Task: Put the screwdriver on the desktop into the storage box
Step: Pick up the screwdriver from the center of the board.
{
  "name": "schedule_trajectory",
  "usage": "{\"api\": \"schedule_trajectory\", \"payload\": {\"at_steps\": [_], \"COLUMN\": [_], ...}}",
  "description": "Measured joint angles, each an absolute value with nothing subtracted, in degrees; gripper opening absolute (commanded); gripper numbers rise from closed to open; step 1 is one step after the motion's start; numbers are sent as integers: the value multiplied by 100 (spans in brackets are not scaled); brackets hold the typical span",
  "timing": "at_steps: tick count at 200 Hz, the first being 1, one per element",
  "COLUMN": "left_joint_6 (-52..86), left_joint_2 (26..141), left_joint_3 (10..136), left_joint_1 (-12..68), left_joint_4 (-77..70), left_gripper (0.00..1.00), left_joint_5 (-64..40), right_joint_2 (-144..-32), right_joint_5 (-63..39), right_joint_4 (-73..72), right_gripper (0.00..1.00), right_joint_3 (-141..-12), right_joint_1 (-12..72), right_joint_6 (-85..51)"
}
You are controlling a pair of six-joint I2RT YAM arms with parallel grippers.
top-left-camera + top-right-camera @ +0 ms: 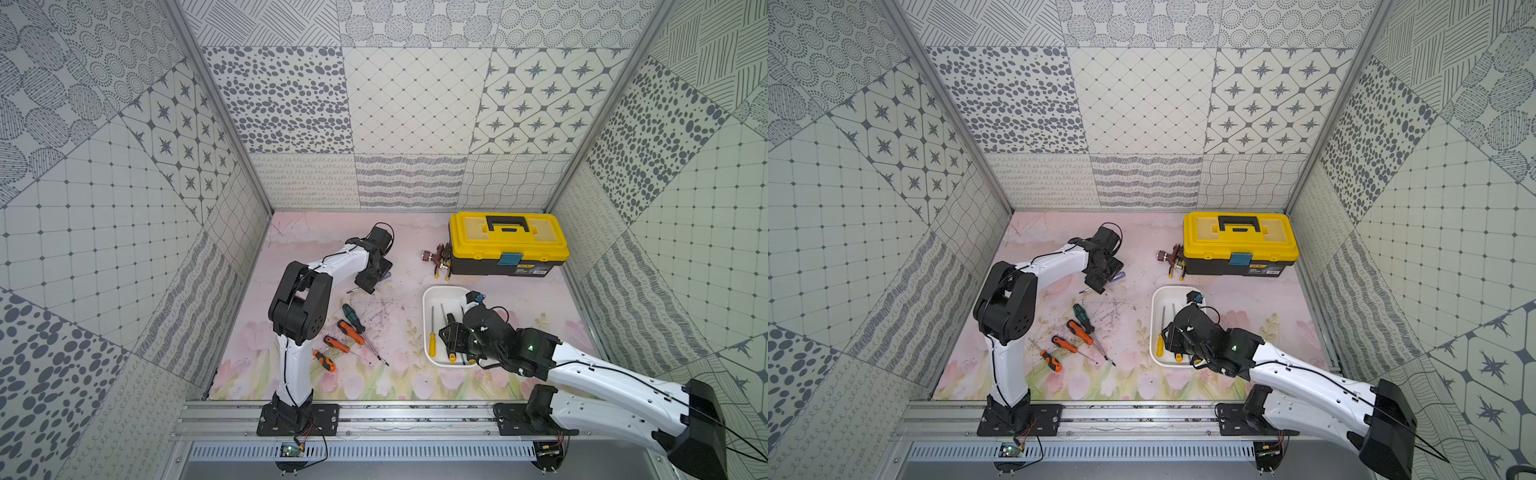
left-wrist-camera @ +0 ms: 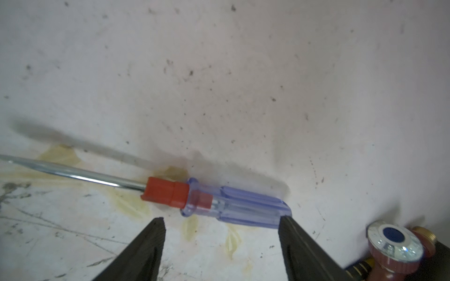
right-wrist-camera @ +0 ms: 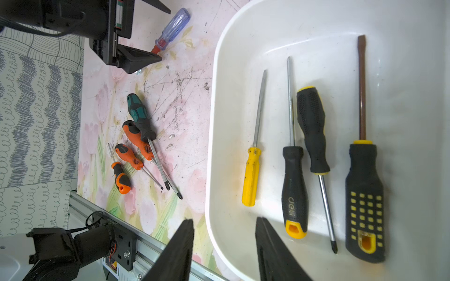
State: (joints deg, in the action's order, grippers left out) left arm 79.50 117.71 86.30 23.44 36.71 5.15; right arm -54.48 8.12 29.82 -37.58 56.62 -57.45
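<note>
A screwdriver [image 2: 233,204] with a clear blue handle and red collar lies on the pink desktop [image 2: 243,73]. My left gripper [image 2: 221,222] hovers open just over its handle without touching it; in a top view the left gripper [image 1: 374,274] hides most of it. Several more screwdrivers, one green [image 3: 138,114] and three orange [image 3: 136,140], lie together on the desktop. The white storage box [image 3: 219,121] holds several yellow and black screwdrivers [image 3: 252,177]. My right gripper [image 3: 224,220] is open above the box, holding nothing.
A yellow-lidded black toolbox [image 1: 507,241] stands at the back right, with a brass and red valve [image 1: 438,259] against its left side. Patterned walls close in three sides. An aluminium rail [image 1: 415,411] runs along the front.
</note>
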Motion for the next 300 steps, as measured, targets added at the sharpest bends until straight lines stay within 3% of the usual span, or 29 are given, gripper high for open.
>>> {"api": "schedule_trajectory", "payload": {"at_steps": [17, 53, 93, 128, 184, 243, 300], "left_joint_6": [8141, 8307, 8261, 8095, 7583, 6337, 5835], "left_joint_2": [11917, 12092, 12105, 11939, 11098, 8532, 6501], "left_joint_3": [8709, 8884, 8764, 8418, 7636, 6508, 4425], "left_joint_1": [2296, 2198, 2169, 2169, 2386, 3308, 3621], "left_joint_4": [3691, 3907, 3962, 3677, 3197, 2567, 711], "left_gripper": [72, 45, 28, 0, 0, 0, 0], "left_joint_5": [526, 467, 451, 416, 517, 460, -1321], "right_joint_2": [-5448, -5437, -5358, -5358, -5251, -4571, -4139], "right_joint_5": [810, 812, 821, 821, 703, -21, -1068], "right_joint_4": [2985, 3050, 3085, 3109, 3124, 2445, 1085], "right_gripper": [43, 33, 31, 31, 33, 60, 73], "right_joint_3": [-3758, -3758, -3760, -3760, -3793, -3756, -3216], "right_joint_1": [5662, 5662, 5662, 5664, 5666, 5666, 5666], "right_joint_6": [-5734, -5666, -5658, -5655, -5454, -5037, -5035]}}
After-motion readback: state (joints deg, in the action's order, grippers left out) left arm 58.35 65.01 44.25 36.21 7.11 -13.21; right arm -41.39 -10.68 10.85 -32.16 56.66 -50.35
